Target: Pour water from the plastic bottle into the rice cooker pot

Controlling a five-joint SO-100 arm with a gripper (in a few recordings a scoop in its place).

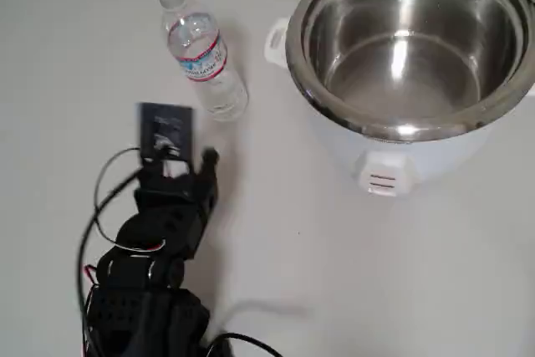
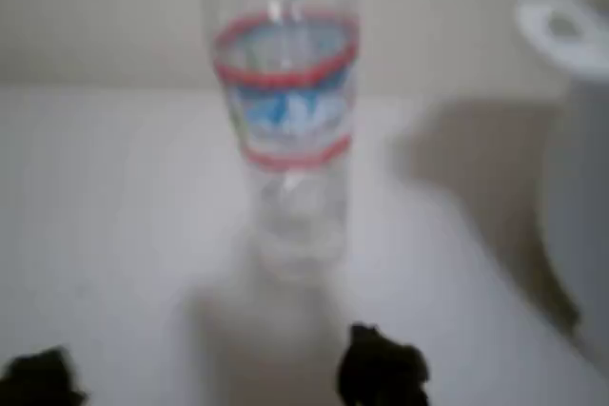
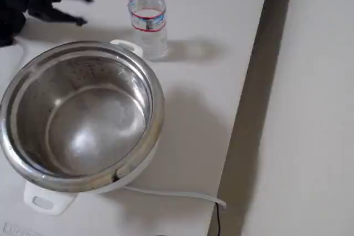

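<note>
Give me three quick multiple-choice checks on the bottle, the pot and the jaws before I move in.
1. Where does the plastic bottle stand in the overhead view?
A. left of the rice cooker pot
B. inside the pot
C. right of the pot

2. What colour is the cooker body?
A. black
B. white
C. red

3. How is the gripper now?
A. shut on the bottle
B. open, short of the bottle
C. shut on the pot rim

Key: 1 A, the bottle stands upright on the table beside the pot. 2 B, the housing under the steel rim is white. 3 B, the jaws are spread with the bottle ahead, untouched.

plastic bottle (image 3: pixel 147 16) upright, rice cooker pot (image 3: pixel 83 115) near – fingers (image 3: pixel 83 9) apart
</note>
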